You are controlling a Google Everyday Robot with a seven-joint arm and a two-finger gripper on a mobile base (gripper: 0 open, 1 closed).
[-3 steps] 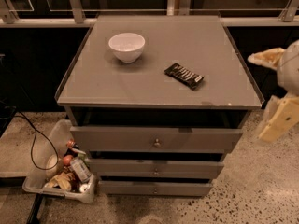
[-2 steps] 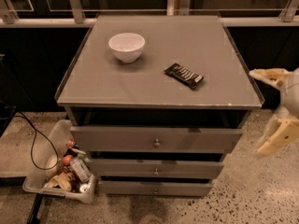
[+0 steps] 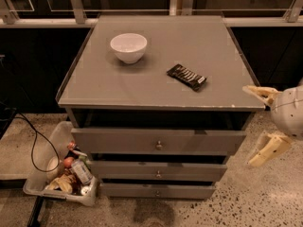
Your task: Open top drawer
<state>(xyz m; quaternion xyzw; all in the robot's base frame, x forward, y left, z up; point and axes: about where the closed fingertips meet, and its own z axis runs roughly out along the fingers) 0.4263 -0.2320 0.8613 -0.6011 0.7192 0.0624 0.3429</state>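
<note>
The top drawer (image 3: 158,141) is the tallest and widest of three grey fronts on the cabinet, with a small round metal knob (image 3: 159,145) at its centre. It stands pulled out a little, with a dark gap above it under the cabinet top. My gripper (image 3: 258,126) is at the right edge of the view, to the right of the drawer front and apart from it. Its two cream fingers (image 3: 259,92) are spread wide, one near the cabinet top's right corner, the other lower. It holds nothing.
A white bowl (image 3: 128,47) and a dark wrapped snack bar (image 3: 186,76) lie on the cabinet top (image 3: 161,93). Two shorter drawers (image 3: 158,171) sit below. A clear bin of bottles and snacks (image 3: 61,176) and a black cable (image 3: 33,145) lie on the floor at the left.
My gripper has moved down and a little left, nearer the cabinet's right side, with its fingers still spread wide. The drawers, bowl and snack bar have not moved.
</note>
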